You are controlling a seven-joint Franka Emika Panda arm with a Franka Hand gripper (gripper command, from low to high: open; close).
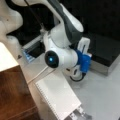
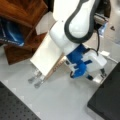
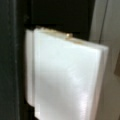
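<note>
- The gripper (image 2: 37,79) is seen right of centre in a front view, its two metal fingertips resting just above the pale grey floor (image 2: 65,102); in a front view it shows at the right, about mid-height.
- A flat white panel (image 2: 48,56) lies on the floor, clear of the gripper; in a front view it lies at lower centre (image 1: 58,96), with a ridged edge along its left side.
- The jaws are wide open and empty.
- In the wrist view the white panel (image 3: 67,80) fills most of the frame, with a tan strip along its top edge.
- A blue housing (image 2: 78,61) is mounted on the arm near the frame's centre in a front view, and is seen right of centre in a front view (image 1: 83,62).
- Brown wooden furniture (image 2: 22,15) stands at the upper left, just beside the panel's upper edge; a wooden piece (image 1: 13,95) is at the lower left in a front view.
- A black perforated board (image 2: 15,107) lies at the lower left corner.
</note>
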